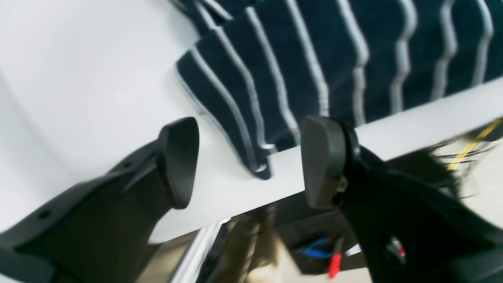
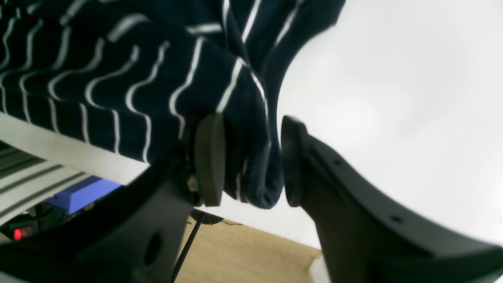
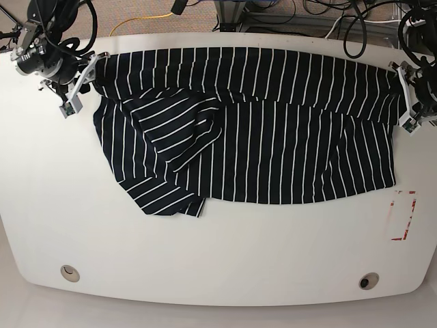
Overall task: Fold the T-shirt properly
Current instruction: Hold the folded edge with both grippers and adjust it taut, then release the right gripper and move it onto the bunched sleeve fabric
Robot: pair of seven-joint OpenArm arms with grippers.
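Base view: T-shirt (image 3: 273, 137) lies lengthwise left-right; right claw (image 2: 247, 161) pinches it, left claw (image 1: 247, 161) spread.

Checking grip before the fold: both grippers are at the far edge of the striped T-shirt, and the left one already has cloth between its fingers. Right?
Yes. The left wrist view shows the left gripper open, its gap over a corner of the T-shirt. The right gripper also has cloth between its fingers.
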